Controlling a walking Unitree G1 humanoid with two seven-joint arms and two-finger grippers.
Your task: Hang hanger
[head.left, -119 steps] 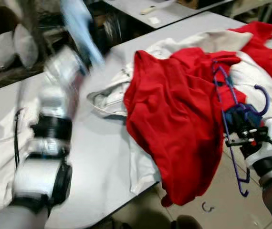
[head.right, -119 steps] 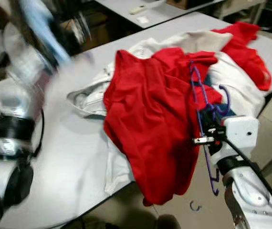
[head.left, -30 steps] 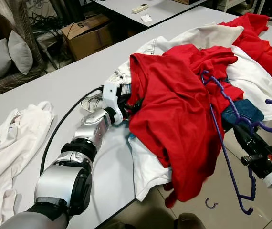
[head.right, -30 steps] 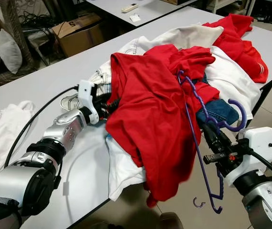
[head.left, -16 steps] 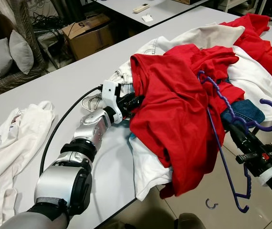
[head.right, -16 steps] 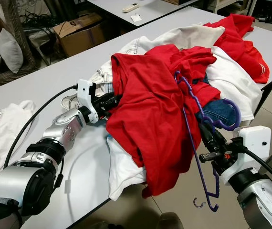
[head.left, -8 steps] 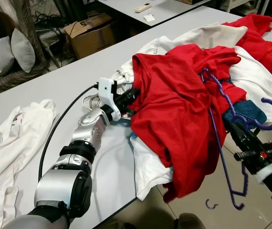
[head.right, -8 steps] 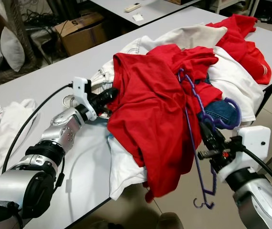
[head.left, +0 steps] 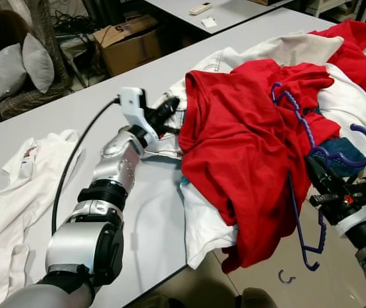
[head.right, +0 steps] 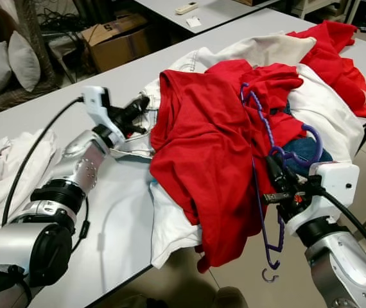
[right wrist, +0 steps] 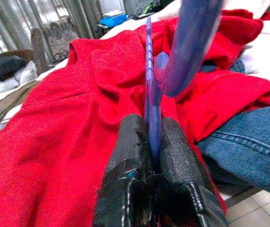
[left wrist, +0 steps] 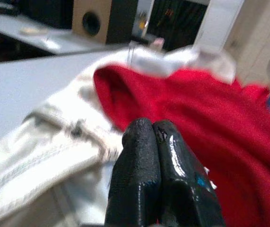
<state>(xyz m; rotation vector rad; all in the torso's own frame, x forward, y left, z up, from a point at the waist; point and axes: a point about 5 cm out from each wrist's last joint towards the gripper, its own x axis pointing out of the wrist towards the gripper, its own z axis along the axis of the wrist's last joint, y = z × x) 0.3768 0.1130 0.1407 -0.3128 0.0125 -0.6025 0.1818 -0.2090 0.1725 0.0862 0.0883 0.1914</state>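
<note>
A purple plastic hanger (head.left: 296, 119) stands nearly upright at the table's near right edge, its hook (head.left: 361, 140) up and its lower end hanging below the tabletop. My right gripper (head.left: 318, 171) is shut on the hanger's neck, seen close in the right wrist view (right wrist: 153, 124). One arm of the hanger lies against a red shirt (head.left: 241, 151) that drapes over the table edge. My left gripper (head.left: 172, 105) is shut with nothing in it, raised just left of the shirt's collar over white jeans (left wrist: 54, 137).
The shirt tops a pile of red, white and denim clothes (head.left: 340, 96) on the grey table (head.left: 74, 115). A white garment (head.left: 22, 186) lies at the table's left. A small metal hook (head.left: 286, 277) lies on the floor. A cardboard box (head.left: 131, 42) and cushions (head.left: 26, 64) stand beyond.
My left gripper has come down to the shirt's edge, then risen and drawn back a little. My right gripper has kept the hanger against the shirt. The camera has shifted slightly.
</note>
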